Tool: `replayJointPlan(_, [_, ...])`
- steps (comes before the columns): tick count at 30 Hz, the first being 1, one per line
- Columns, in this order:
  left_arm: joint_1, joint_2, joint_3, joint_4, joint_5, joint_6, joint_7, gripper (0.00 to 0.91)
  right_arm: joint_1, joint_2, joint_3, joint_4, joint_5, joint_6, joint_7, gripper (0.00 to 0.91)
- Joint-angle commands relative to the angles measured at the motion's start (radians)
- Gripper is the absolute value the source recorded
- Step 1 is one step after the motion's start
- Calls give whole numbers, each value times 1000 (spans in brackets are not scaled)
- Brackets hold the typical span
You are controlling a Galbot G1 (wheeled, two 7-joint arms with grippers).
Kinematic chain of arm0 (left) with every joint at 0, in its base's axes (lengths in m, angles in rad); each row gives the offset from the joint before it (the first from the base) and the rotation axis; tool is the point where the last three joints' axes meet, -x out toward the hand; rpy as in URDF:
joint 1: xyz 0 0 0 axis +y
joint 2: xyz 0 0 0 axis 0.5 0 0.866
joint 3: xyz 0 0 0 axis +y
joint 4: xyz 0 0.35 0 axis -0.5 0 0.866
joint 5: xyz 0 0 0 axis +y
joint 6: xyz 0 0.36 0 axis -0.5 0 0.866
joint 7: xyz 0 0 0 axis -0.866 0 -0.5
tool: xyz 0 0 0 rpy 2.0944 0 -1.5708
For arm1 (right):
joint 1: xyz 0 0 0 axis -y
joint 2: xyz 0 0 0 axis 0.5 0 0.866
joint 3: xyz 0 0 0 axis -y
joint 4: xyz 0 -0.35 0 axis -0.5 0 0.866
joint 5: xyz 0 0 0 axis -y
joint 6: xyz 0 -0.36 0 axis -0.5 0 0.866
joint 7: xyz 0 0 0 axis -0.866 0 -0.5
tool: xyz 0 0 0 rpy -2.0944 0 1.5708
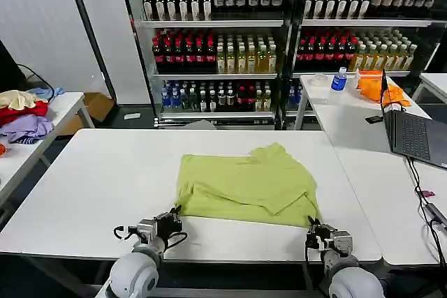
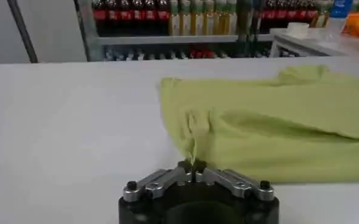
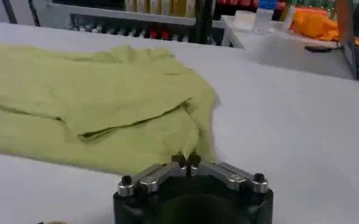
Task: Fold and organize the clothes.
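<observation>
The lime T-shirt (image 1: pixel 244 185) lies partly folded on the white table (image 1: pixel 98 179), its plain side up and one sleeve flap folded over the middle. My left gripper (image 1: pixel 173 218) is shut on the shirt's near left corner; a pinched ridge of lime T-shirt (image 2: pixel 258 122) runs into the left gripper (image 2: pixel 193 165). My right gripper (image 1: pixel 312 227) is shut on the near right corner, where the lime T-shirt (image 3: pixel 94 97) edge meets the right gripper (image 3: pixel 186 160). Both grippers sit at the table's front edge.
A second white table (image 1: pixel 349 113) at the right carries a laptop (image 1: pixel 412 134), cables, a blue bottle (image 1: pixel 339 79) and an orange cloth (image 1: pixel 374 85). A garment pile (image 1: pixel 24 113) lies on the left table. Drink shelves (image 1: pixel 279 33) stand behind.
</observation>
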Motion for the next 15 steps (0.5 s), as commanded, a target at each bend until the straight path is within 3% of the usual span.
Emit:
replayJointPlan(1, [148, 9, -28, -118, -6, -6, -1, 30, -97, -22, 22, 87, -9, 5, -9, 0])
replayJointPlan(9, [367, 35, -111, -268, 40, -35, 1, 30, -221, -35, 59, 162, -52, 15, -21, 0])
replayJointPlan(13, [398, 39, -144, -284, 44, -34, 0, 30, -240, -35, 63, 170, -74, 14, -41, 0])
replayJointPlan(14, [400, 41, -150, -286, 44, -34, 0, 232, -241, -33, 62, 176, -71, 5, -41, 907])
replayJointPlan(15, [402, 46, -156, -288, 46, -33, 3, 484, -241, -32, 61, 181, -70, 7, -44, 907])
